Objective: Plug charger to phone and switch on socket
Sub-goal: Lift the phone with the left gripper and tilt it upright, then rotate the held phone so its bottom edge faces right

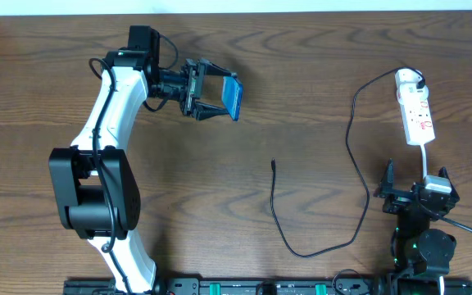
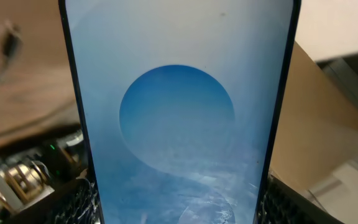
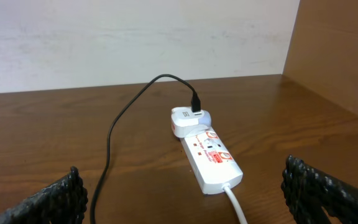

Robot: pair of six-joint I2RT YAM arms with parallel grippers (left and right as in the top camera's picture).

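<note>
My left gripper (image 1: 211,97) is shut on the phone (image 1: 233,98) and holds it above the table at the back middle, its cyan-blue screen facing right. In the left wrist view the phone (image 2: 179,112) fills the frame between the fingers. The charger's black cable (image 1: 359,172) runs from the socket (image 1: 415,111), a white power strip at the back right, down and round to its free tip (image 1: 274,163) mid-table. My right gripper (image 1: 412,197) is open and empty, just in front of the socket (image 3: 210,158). The charger's black plug sits in a white adapter (image 3: 188,118) on the socket.
The socket's white cord (image 3: 236,202) runs toward my right gripper. A brown board (image 3: 340,56) stands at the right; a pale wall (image 3: 135,37) is behind the table. Equipment rails (image 1: 260,287) line the front edge.
</note>
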